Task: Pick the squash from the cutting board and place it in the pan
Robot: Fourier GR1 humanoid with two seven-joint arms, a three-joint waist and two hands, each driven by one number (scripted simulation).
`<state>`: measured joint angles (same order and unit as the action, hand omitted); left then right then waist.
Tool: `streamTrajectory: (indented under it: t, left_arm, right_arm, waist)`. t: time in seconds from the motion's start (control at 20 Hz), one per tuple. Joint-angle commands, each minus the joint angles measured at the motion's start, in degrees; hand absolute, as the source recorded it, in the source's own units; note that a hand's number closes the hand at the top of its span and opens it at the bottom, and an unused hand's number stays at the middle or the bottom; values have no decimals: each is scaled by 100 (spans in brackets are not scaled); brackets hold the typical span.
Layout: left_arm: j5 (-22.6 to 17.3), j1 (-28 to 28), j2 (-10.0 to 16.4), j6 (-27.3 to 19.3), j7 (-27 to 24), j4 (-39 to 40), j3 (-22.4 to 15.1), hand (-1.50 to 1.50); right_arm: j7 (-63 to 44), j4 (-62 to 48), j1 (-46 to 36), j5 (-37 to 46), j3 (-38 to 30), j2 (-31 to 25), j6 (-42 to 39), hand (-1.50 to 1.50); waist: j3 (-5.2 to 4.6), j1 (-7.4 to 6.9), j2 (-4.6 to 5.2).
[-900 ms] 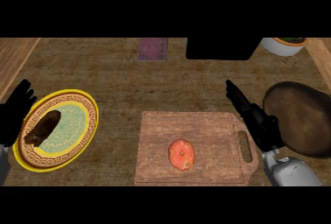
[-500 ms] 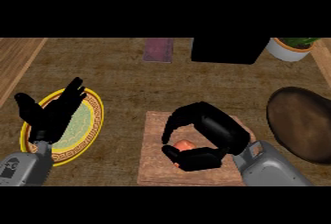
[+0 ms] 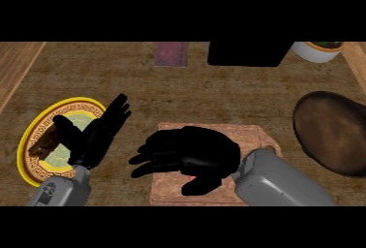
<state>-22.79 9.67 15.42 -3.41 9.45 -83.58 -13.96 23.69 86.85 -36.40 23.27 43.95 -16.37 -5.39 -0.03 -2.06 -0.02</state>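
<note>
At the far left a round yellow-rimmed plate (image 3: 28,167) lies on the brown counter (image 3: 107,72) with a dark brown piece of food on it. The left hand (image 3: 97,135) is over the plate's right rim, fingers straight and spread, holding nothing. A moment ago it hung low at the counter's left edge, and it has since risen and moved inward. It plays no part in the pick.

In the middle lies the rectangular wooden cutting board (image 3: 247,133). The right hand (image 3: 190,155) has swung in from beside the pan and now covers the board's left half. Its fingers are stretched out to the left, nearly straight, and its thumb sticks out apart from them. Half a second ago the fingers arched higher and the orange squash (image 3: 191,179) showed plainly between them. Now only a thin orange sliver peeks out below the palm, so the squash is still on the board, beneath the open hand. I judge the grasp to be not yet closed.

To the right the dark brown round pan (image 3: 336,131) sits well apart from the board, with nothing in it. What remains, as I read it, is to grasp and lift the squash, carry it right and release it over the pan
</note>
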Motion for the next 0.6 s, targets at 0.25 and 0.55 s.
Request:
streamTrajectory:
  t: [0.25, 0.55]
  left_arm:
    - [68, -329, -68, -123, -35, -66, -42, 0]
    - [226, -387, -203, -282, -164, -103, -90, 0]
  right_arm:
    - [-1790, 311, -1107, 2687, 1606, -664, -1019, -150]
    - [-3587, 867, -1066, 3430, 2560, -20, -2812, -150]
  waist:
    - [-24, 243, -182]
    - [-13, 327, -117]
